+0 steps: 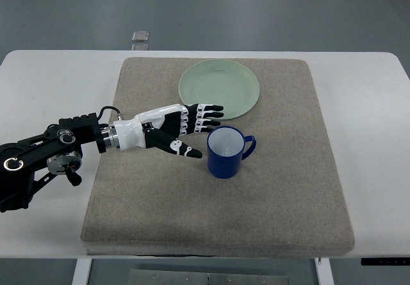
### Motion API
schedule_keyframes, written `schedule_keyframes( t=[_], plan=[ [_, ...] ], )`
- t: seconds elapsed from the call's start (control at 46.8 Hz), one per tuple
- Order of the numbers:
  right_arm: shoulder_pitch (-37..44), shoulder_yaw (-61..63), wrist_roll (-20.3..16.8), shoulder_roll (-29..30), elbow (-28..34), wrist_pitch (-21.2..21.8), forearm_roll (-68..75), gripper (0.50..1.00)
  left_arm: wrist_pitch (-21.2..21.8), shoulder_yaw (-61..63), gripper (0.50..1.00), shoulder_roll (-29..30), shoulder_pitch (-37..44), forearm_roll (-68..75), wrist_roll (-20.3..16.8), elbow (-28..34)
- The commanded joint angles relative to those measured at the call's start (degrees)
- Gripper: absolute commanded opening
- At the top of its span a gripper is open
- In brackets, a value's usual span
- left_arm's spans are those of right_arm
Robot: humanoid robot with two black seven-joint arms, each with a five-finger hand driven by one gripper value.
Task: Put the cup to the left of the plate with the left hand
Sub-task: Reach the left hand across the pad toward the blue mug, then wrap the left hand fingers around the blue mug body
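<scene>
A coarse grey-brown mat (218, 202), square with rounded corners, covers the middle of the smooth white surface (371, 138). On it, nearer the front than the plate, a glossy blue cup (224, 154) stands upright, white inside, its mouth facing up and its handle pointing toward the right edge. The left hand (186, 131), black and white plastic, reaches in with fingers spread and thumb apart, holding nothing, fingertips just beside the cup's rim. Behind, near the mat's far edge, lies a round pale-green plate (219, 86).
</scene>
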Motion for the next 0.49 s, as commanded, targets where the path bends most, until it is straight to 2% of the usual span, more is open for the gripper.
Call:
schedule_keyframes(
  t=[0.0,0.47],
  plan=[
    [0.00,0.00,0.01,0.00,0.01,0.00,0.00,0.934,0.09,0.03,0.994,-0.14,0.13,0.97,0.09,0.12],
    [0.00,0.00,-0.08,0.00,0.01,0.00,0.00,0.934,1.40,0.11,0.994,-1.72,-0.40,1.76,0.18,1.79]
  ],
)
